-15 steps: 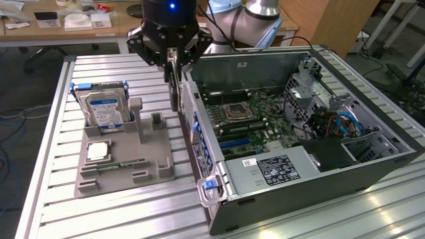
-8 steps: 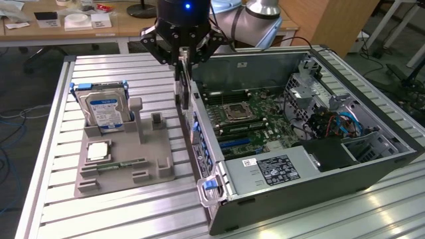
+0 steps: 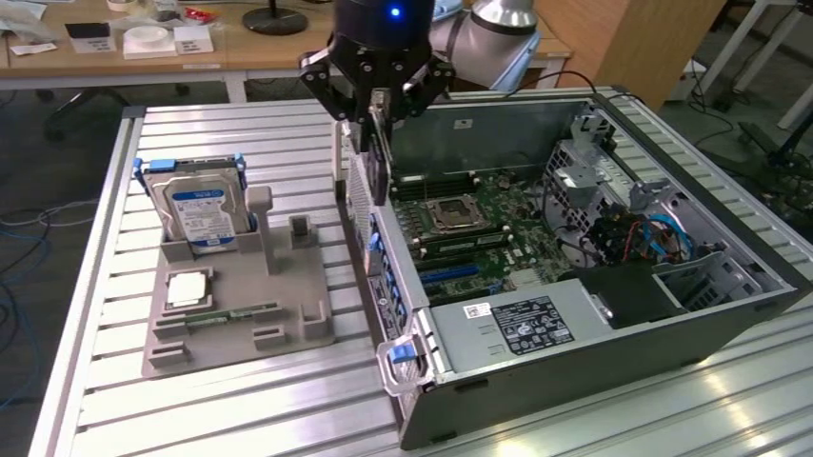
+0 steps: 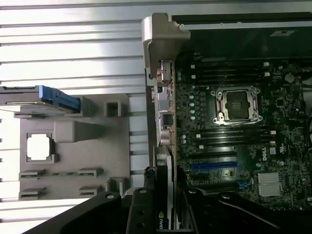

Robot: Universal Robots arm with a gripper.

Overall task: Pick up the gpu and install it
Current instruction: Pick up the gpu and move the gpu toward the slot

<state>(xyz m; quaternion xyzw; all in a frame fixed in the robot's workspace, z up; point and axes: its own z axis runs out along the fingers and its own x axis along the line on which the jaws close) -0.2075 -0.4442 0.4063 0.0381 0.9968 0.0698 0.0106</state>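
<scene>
My gripper (image 3: pixel 377 107) is shut on the gpu (image 3: pixel 376 145), a thin dark card that hangs on edge from the fingers over the open computer case (image 3: pixel 711 314), at its side on the exterior view's left. In the wrist view the gpu (image 4: pixel 164 122) appears edge-on between the black fingers (image 4: pixel 141 212), its dark end farthest from the camera. It hovers above the case wall beside the motherboard (image 4: pixel 243 146). A blue expansion slot (image 4: pixel 214 165) lies on the board close by the card.
A grey holder (image 3: pixel 242 324) on the slatted table carries a silver hard drive with a blue label (image 3: pixel 197 205), a square chip (image 3: pixel 188 288) and a green memory stick (image 3: pixel 235 312). The case holds a power supply (image 3: pixel 521 324) and a drive cage (image 3: pixel 597 181).
</scene>
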